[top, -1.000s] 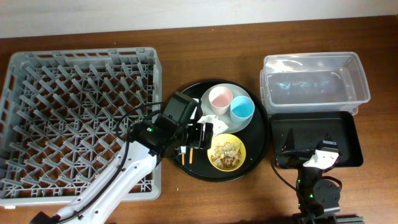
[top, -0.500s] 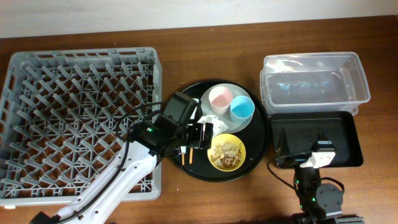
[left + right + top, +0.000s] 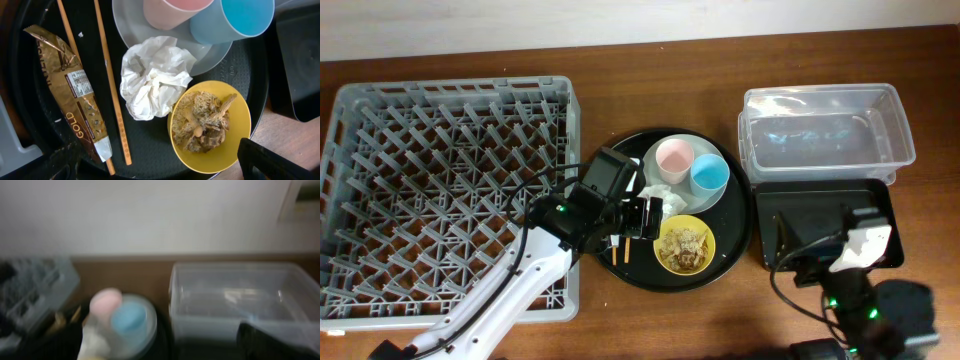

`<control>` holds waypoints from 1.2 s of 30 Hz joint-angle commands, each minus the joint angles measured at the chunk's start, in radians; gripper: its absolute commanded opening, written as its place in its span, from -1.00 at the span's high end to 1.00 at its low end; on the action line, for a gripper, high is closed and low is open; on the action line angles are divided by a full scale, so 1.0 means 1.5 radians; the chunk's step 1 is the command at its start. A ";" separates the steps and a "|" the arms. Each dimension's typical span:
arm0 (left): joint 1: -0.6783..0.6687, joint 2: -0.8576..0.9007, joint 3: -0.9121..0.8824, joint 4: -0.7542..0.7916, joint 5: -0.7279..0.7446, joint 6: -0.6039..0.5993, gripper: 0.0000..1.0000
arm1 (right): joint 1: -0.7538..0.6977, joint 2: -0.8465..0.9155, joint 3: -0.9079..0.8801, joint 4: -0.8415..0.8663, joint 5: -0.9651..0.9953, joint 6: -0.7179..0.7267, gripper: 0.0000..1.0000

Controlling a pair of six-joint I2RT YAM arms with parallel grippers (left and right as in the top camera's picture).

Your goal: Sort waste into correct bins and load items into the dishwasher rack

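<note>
My left gripper [image 3: 645, 218] is open and empty above the round black tray, over the chopsticks [image 3: 618, 251]. In the left wrist view its jaws [image 3: 165, 167] frame a gold-brown wrapper [image 3: 70, 95], two chopsticks [image 3: 112, 95], a crumpled white tissue [image 3: 152, 80] and the yellow bowl [image 3: 227, 145] with food scraps [image 3: 202, 122]. The pink cup [image 3: 673, 158] and blue cup [image 3: 709, 174] stand on the grey-green plate [image 3: 692, 200]. The grey rack [image 3: 450, 190] lies at the left. My right gripper [image 3: 815, 240] hangs over the black rectangular tray [image 3: 885, 225]; its blurred view shows it open, facing the clear tub [image 3: 240, 300].
The round black tray [image 3: 738, 225] holds the dishes and the waste, between the rack and the bins. The clear tub [image 3: 825, 135] sits behind the black rectangular tray at the right. Bare wooden table runs along the front edge.
My right arm has shifted to the right and toward the camera, and its wrist view is motion-blurred. My left arm and everything on the round tray have stayed still.
</note>
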 commanded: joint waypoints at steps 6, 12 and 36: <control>-0.003 0.004 -0.004 0.001 -0.007 -0.006 -0.99 | 0.004 0.302 0.307 -0.318 -0.120 0.008 -0.97; -0.003 0.006 -0.005 0.188 -0.045 -0.006 -0.99 | 0.004 0.386 0.345 -0.374 -0.371 0.008 -0.97; 0.295 -0.198 0.158 -0.147 -0.003 -0.006 -0.99 | 0.092 0.538 0.344 -0.360 -0.190 0.111 -0.02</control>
